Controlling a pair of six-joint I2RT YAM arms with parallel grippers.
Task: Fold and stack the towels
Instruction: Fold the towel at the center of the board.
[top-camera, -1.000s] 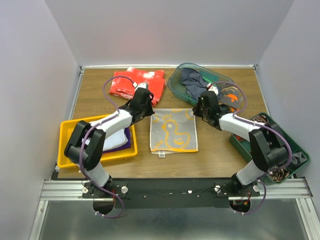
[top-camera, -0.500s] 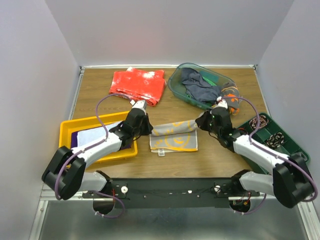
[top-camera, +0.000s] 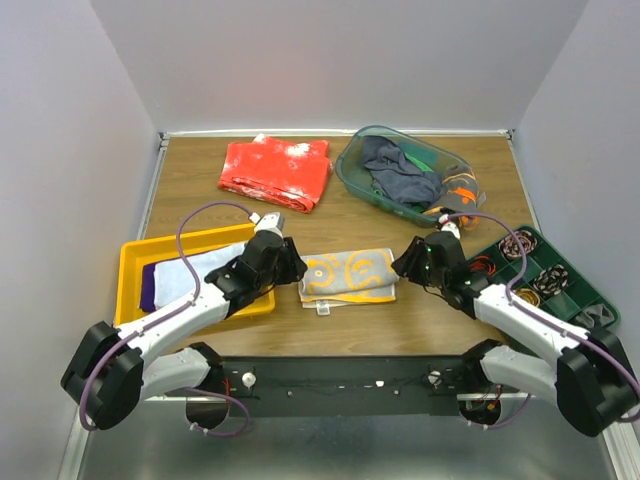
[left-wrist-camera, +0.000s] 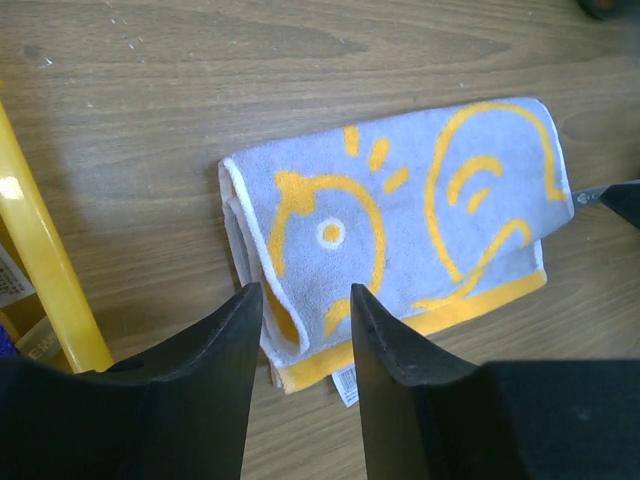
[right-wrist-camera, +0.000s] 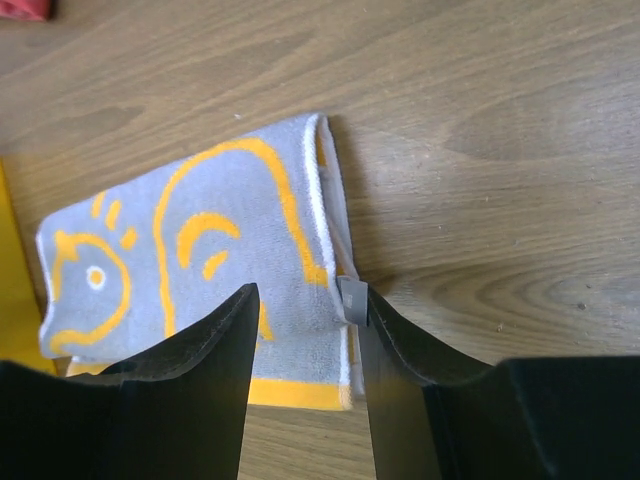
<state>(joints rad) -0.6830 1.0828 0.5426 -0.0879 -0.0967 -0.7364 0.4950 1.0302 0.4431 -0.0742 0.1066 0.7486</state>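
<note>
— Wooden surface (top-camera: 200, 200), grey walls on three sides. From my console, the grey-and-yellow towel (top-camera: 348, 276) lies mid-surface, doubled over twice. The lower layer's yellow border and its label peek out along the near edge.

— Claws?

— Left claw (left-wrist-camera: 305, 292) sits low at the towel's left end, jaws a modest gap apart, nothing pinched that I can see. Right claw (right-wrist-camera: 305, 295) mirrors it at the right end, jaws parted the same way, with the towel's edge lying loose beneath. I read both as gripping nothing.

— So two folds are in. What else counts as done?

— Yellow tray (top-camera: 180, 243) on my left holds a purple towel (top-camera: 147, 287) with a pale one (top-camera: 200, 272) on top. It looks like a stack under way, though I can't tell how neatly either is folded.

— And what's left?

— Plenty. Clear bin (top-camera: 348, 170) at the far right holds a crumpled heap: a dark navy towel (top-camera: 385, 155), a green one (top-camera: 428, 158) and a dark grey one with orange marks (top-camera: 460, 190). None of them is folded. Red speckled cloth (top-camera: 277, 172) lies at the far side, left of the bin, and isn't part of my job.

— Estimate?

— Somewhere before halfway, I judge. The towel in hand probably wants a carry onto the tray pile. After that, the bin's three or so each need the full routine.
</note>
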